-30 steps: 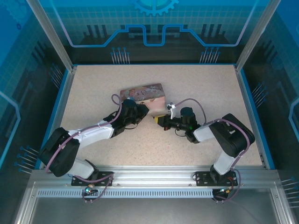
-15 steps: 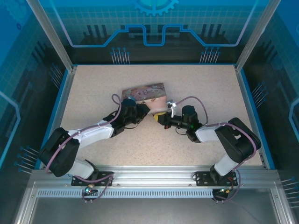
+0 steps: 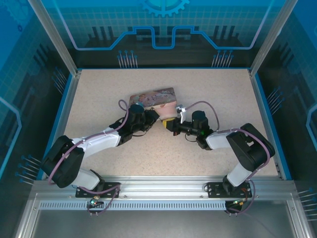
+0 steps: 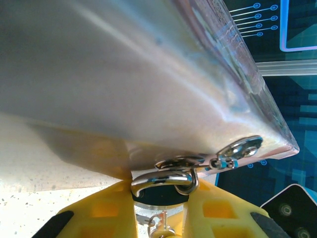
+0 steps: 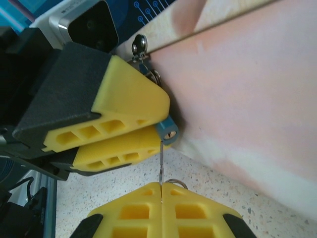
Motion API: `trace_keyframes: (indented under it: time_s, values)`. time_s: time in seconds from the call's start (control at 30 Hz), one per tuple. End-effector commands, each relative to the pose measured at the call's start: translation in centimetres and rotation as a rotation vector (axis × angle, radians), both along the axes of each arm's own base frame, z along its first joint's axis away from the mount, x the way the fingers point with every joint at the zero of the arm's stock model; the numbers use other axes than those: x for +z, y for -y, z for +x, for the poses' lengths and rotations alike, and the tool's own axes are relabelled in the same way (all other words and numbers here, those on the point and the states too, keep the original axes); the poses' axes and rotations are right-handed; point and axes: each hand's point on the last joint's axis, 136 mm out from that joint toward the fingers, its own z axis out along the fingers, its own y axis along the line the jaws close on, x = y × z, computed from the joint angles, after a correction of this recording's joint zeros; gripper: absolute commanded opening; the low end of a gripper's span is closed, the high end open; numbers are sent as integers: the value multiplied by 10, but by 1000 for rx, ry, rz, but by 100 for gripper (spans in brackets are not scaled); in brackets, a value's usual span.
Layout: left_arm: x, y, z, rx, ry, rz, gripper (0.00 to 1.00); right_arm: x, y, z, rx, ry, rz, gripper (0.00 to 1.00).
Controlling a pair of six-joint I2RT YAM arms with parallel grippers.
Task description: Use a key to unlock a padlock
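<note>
The padlock [image 5: 167, 131] is a tiny bluish block, its keyhole end poking out between my left gripper's yellow fingers [image 5: 124, 106]. My left gripper [image 4: 163, 198] is shut on the padlock body. The padlock's silver shackle [image 4: 163, 179] hooks through the hasp [image 4: 233, 151] of the pink tin [image 3: 152, 99]. My right gripper [image 5: 161, 186] is shut on the key [image 5: 161, 163], a thin blade pointing up at the padlock. The key's tip meets the padlock's bottom edge just left of the keyhole slot. In the top view the left gripper [image 3: 157, 119] and right gripper [image 3: 167, 125] meet at the tin's front edge.
The tin's pale pink side wall [image 5: 247, 89] rises close beyond both grippers. Speckled tabletop [image 3: 198, 89] spreads all round the tin, bounded by blue rails [image 3: 262, 124] and transparent walls.
My right gripper has risen a little with the key, closing on the padlock. The left arm and the tin have stayed put.
</note>
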Motion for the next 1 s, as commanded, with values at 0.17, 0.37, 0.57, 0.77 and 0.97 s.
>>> trace_keyframes:
  time_s: [0.17, 0.37, 0.57, 0.77, 0.97]
  values:
    - [33, 12, 10, -19, 81, -95, 0, 0, -2, 12, -17, 13, -17, 0]
    - [33, 12, 9, -19, 80, -99, 0, -4, 0, 15, -34, 7, -33, 0]
    - [33, 13, 9, -25, 78, -102, 0, 0, -3, 16, -21, 17, -25, 0]
    - [31, 12, 9, -21, 75, -99, 0, 1, -4, 12, -6, 25, -19, 0]
    - [30, 12, 9, -23, 73, -100, 0, 4, -4, 10, 2, 34, -14, 0]
